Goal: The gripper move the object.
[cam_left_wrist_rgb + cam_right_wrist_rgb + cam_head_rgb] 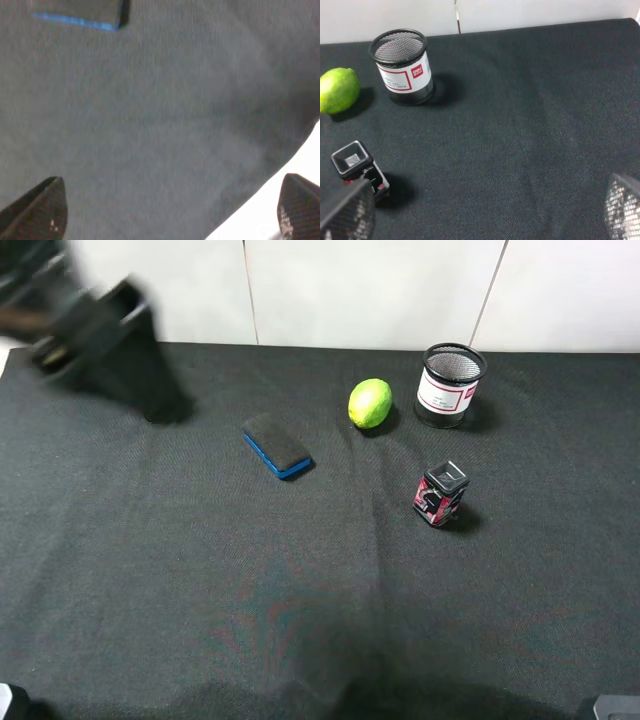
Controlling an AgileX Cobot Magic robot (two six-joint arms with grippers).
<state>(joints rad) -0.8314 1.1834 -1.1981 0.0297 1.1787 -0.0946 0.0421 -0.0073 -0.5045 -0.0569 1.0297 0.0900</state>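
The lime-green fruit (370,403) lies on the black cloth at the back middle, just left of the mesh cup (450,385). It also shows in the right wrist view (337,90). My left gripper (150,390) is a motion-blurred dark shape at the far back left, well away from the fruit. In the left wrist view the left gripper (170,215) is open and empty over bare cloth near the cloth's edge. My right gripper (485,215) is open and empty, with the fruit far ahead of it and off to one side. The fruit is hidden from the left wrist view.
A blue-edged black eraser (277,446) lies left of the fruit and shows in the left wrist view (80,12). A small black and red box (440,494) stands in front of the cup, close to one right fingertip (345,215). A white wall is behind the table.
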